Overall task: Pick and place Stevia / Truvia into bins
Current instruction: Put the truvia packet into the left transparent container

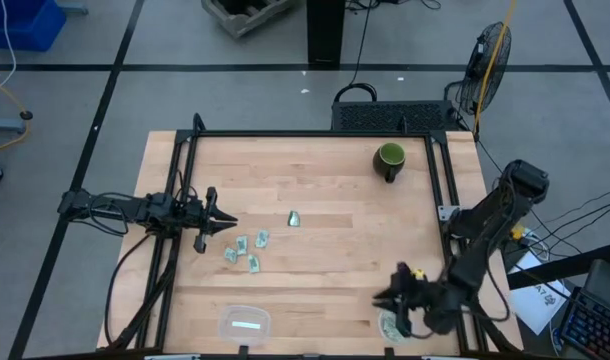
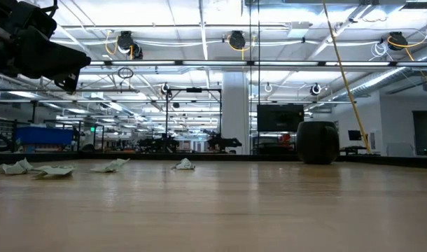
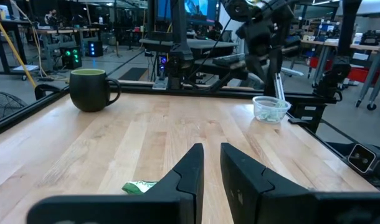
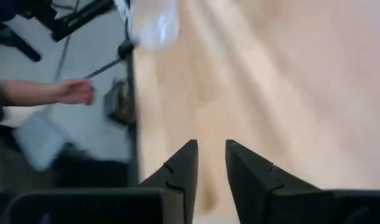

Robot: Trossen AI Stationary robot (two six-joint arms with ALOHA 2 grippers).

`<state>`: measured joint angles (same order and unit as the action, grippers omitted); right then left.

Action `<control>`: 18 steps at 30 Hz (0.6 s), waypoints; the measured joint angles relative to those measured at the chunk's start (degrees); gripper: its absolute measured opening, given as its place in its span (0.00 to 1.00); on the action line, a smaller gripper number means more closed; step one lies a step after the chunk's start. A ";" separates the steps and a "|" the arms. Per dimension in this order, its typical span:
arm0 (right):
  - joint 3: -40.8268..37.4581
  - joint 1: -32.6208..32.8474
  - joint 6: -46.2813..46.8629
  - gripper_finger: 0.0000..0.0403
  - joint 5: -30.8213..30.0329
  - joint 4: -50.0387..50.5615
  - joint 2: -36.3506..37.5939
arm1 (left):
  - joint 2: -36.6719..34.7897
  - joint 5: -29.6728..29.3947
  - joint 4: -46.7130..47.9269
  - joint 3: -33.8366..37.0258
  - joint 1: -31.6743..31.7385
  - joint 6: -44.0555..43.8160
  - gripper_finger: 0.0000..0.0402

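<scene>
Five sachets (image 1: pixel 256 240) loose; rectangular bin (image 1: pixel 245 322) holds none, round bin (image 1: pixel 392 325) several. Left gripper (image 1: pixel 223 224) and right gripper (image 1: pixel 384 298): jaws narrow, empty.

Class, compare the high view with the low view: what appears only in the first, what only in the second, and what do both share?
Only the high view shows the rounded-rectangular bin, the round bin under the right gripper, and the whole table. Only the low view shows the room behind with its ceiling lights. Both show the mug, the loose sachets and the left gripper.
</scene>
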<state>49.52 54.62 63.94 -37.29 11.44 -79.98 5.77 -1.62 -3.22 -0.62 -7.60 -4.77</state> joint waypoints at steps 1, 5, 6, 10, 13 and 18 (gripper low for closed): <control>0.00 -1.55 -3.89 0.15 -0.04 -0.30 0.46 | 0.01 0.00 0.00 0.00 0.00 0.00 0.14; 0.00 -7.87 -17.25 0.02 2.75 -0.64 0.96 | 0.01 0.01 0.02 0.00 0.00 0.01 0.14; 0.00 -9.26 -20.01 0.02 2.85 -0.86 0.93 | -0.01 -0.01 0.00 0.00 0.00 -0.01 0.14; -0.29 -14.73 -32.01 0.01 2.75 -4.05 0.76 | 0.00 0.01 0.00 0.00 0.01 0.01 0.14; -2.61 -18.79 -42.24 0.00 3.07 -12.64 0.80 | 0.01 -0.01 -0.44 0.00 0.02 0.01 0.14; -9.70 -26.90 -54.20 0.00 13.43 -30.66 0.80 | 0.00 0.00 -1.14 0.00 0.00 0.01 0.14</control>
<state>39.82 27.72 9.74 -23.86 -19.23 -79.18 5.77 -1.61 -4.36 -0.62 -7.60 -4.75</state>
